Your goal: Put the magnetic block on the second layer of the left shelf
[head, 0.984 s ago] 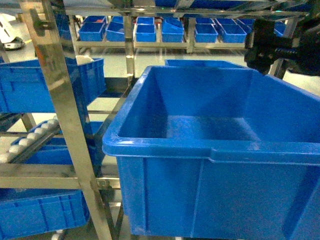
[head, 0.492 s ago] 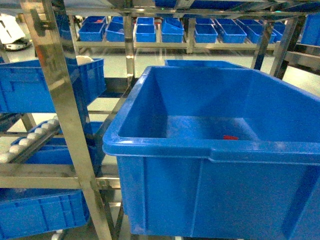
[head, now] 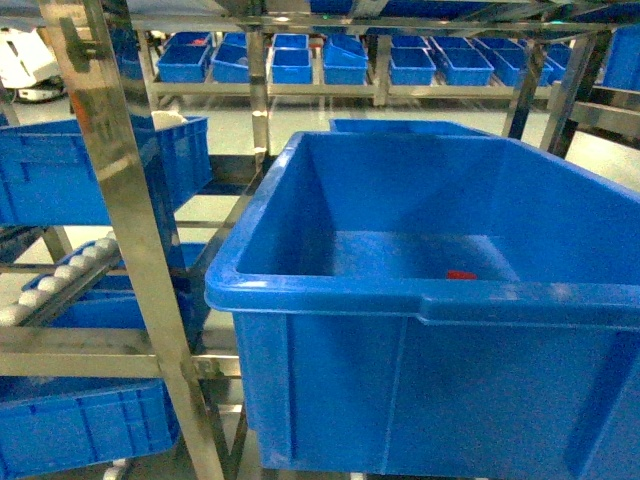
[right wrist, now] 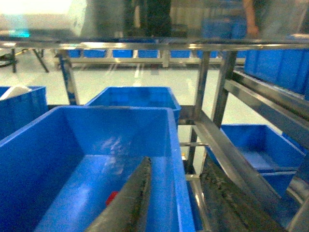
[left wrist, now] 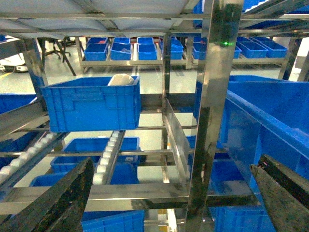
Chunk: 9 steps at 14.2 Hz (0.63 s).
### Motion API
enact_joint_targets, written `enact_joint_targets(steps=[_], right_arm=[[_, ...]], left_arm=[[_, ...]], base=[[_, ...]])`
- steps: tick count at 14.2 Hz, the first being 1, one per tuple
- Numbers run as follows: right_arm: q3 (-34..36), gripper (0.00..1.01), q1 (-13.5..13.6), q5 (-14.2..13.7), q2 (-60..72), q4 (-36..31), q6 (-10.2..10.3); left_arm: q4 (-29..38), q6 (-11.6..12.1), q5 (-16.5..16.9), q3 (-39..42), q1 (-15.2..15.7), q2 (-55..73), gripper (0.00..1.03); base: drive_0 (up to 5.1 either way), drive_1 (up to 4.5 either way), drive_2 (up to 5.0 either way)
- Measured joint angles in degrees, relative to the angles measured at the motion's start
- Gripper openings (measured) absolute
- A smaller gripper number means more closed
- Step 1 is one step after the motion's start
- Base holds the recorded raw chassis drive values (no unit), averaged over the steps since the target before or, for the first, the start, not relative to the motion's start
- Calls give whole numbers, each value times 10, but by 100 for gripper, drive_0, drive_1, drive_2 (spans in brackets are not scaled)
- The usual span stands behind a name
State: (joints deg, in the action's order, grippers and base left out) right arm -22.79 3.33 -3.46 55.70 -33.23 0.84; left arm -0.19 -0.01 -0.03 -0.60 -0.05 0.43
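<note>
- Now the small bright red magnetic block [head: 461, 274] lies on the floor of the large deep blue plastic crate [head: 300, 290] on the steel rack's second tier, low and right of centre in the head view; a second ago that floor was bare and a black gripper hung over the crate's far right corner.
- That gripper has since gone from the head view, so I judge the drop made and the task as good as done.
- In the right wrist view the right gripper [right wrist: 176, 203] has its fingers [right wrist: 133, 200] closing and empty, straddling the crate's right wall, with the red block [right wrist: 111, 197] peeking out at lower left of the near finger.
- The left gripper [left wrist: 169, 203] shows two dark fingers [left wrist: 58, 203] wide apart at the bottom corners of its frame, holding nothing.
- Edges to mind: the crate's thick rim, and the shiny perforated steel upright [left wrist: 212, 111] standing just ahead of the left fingers.
- Open room lies up and back from the crate; a slanted steel rail [right wrist: 241, 159] crowds the right side.
</note>
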Motion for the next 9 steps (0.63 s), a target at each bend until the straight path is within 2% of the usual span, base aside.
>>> enact_joint_targets(steps=[1,2,3,9], right_arm=[[33,20,-26,33,-19,-7,-4],[60,6,-35,32,-42,-13,-4],[82,2,-33,33,-64,-14,-6],[172,2,-33,33,-193,26,-6]], left_arm=[[0,0,0,0,0,0,98],[0,0,-1,0,0,0,98],[0,0,0,0,0,0,98],[0,0,0,0,0,0,98]], base=[[0,0,0],[0,0,0],[0,0,0],[0,0,0]])
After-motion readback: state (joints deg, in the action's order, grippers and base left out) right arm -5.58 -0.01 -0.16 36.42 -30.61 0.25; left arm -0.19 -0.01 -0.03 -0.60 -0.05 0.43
